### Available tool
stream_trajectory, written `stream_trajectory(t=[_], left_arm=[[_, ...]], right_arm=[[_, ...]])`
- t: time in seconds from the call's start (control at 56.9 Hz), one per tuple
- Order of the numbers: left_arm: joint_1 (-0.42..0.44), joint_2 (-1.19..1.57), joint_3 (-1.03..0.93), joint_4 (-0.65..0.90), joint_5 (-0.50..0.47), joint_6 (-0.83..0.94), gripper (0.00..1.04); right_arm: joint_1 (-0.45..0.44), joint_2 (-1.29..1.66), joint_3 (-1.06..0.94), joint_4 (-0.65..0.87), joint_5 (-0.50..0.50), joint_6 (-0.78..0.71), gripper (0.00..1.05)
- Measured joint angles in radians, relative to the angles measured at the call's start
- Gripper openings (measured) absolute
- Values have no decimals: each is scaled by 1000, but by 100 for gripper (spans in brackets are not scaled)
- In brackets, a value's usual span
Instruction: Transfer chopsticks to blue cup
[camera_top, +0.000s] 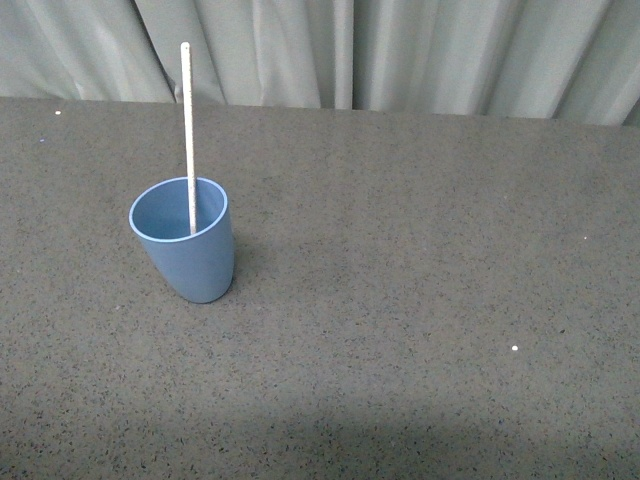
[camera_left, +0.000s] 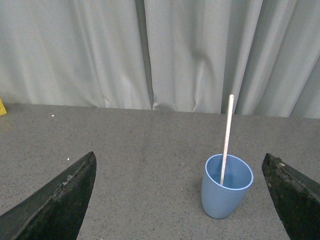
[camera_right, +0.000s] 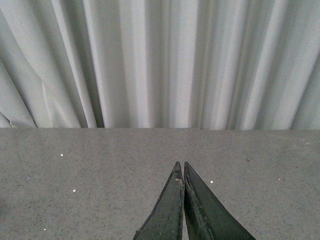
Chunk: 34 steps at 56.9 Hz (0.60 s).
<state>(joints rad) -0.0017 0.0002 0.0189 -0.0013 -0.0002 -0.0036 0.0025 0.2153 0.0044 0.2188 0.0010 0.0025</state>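
With the chopstick already standing in the blue cup on the surface, keep your wide-apart left end effector and pressed-together right end effector well clear of it

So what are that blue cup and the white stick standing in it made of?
The blue cup looks like matte plastic: even light-blue colour, thin wall, no shine. The chopstick is thin, straight and off-white with faint speckles; plastic or painted wood, I cannot tell which. The table looks like dark speckled stone or laminate.
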Motion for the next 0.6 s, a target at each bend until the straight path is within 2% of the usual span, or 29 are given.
stream_trajectory(t=[0.193, 0.299, 0.44, 0.527, 0.598], left_arm=[[0, 0, 0, 0, 0, 0, 98], [0, 0, 0, 0, 0, 0, 98], [0, 0, 0, 0, 0, 0, 98], [0, 0, 0, 0, 0, 0, 98], [0, 0, 0, 0, 0, 0, 98]], right_arm=[[0, -46, 0, -46, 0, 0, 1], [0, -172, 1, -206, -2, 0, 1], [0, -210, 1, -216, -2, -2, 2], [0, -210, 1, -217, -2, -2, 15], [0, -211, 1, -217, -2, -2, 33]])
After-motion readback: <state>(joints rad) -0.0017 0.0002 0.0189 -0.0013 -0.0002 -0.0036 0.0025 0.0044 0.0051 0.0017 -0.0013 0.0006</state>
